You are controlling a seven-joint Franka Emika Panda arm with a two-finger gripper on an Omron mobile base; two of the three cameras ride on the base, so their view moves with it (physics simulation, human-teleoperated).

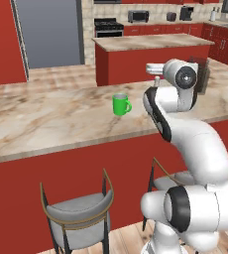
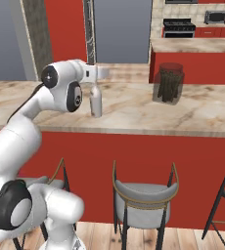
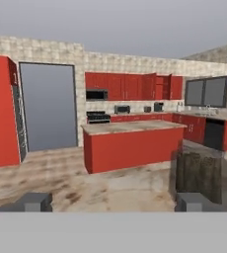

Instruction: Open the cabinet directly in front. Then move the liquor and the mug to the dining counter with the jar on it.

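Liquor bottle [image 2: 96,101] stands upright on the dining counter [image 2: 134,114], just under the hand. Green mug [image 1: 121,104] sits on the same marbled top, well apart from the dark jar [image 2: 169,82]. Gripper [image 3: 113,202] jaws spread wide, clamped on nothing; reads as a release. Only the bottle looks delivered beside the jar; the task asks for both.

Marbled stone dining counter [image 1: 46,124]; glossy green mug [image 1: 120,104]; metal-framed stools [image 2: 145,195].
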